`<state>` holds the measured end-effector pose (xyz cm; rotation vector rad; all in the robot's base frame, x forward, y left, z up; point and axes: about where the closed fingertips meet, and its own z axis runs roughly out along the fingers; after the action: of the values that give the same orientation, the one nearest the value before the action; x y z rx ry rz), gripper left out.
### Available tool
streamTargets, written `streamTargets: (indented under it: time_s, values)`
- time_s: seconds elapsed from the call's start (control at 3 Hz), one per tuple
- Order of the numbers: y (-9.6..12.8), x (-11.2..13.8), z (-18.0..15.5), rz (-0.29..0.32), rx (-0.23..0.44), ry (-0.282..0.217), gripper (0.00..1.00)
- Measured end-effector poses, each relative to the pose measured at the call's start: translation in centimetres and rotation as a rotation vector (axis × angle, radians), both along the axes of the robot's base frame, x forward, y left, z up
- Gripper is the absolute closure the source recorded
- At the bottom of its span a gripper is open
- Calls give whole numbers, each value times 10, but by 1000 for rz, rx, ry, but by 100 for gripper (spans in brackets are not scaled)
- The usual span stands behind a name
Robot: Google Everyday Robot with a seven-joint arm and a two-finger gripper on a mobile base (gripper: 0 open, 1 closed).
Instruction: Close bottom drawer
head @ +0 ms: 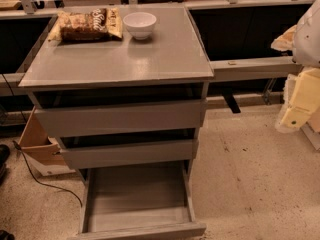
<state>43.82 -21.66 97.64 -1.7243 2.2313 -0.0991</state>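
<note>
The grey cabinet [120,59] has three handleless drawers. The bottom drawer [142,231] is pulled far out toward me. Its long shallow grey tray [135,194] lies open and holds nothing, and its slim front panel sits at the lower edge of the view. The top drawer front [120,118] and middle drawer front [127,154] each stand slightly out with a dark gap above. My arm and gripper [296,115] are pale, yellowish-white shapes at the right edge. They are beside the cabinet higher than its top and well apart from it.
A snack bag [87,25] and a white bowl [139,24] sit at the back of the cabinet top. A cardboard box [37,144] leans against the cabinet's left side, with a black cable [50,184] on the floor. A rail [250,66] runs behind. Speckled floor [250,184] lies to the right.
</note>
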Motion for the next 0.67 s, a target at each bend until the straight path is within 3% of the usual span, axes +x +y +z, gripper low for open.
streamTargets:
  time_s: [0.67]
  values:
    - [1, -2, -16, -15, 39, 13, 0]
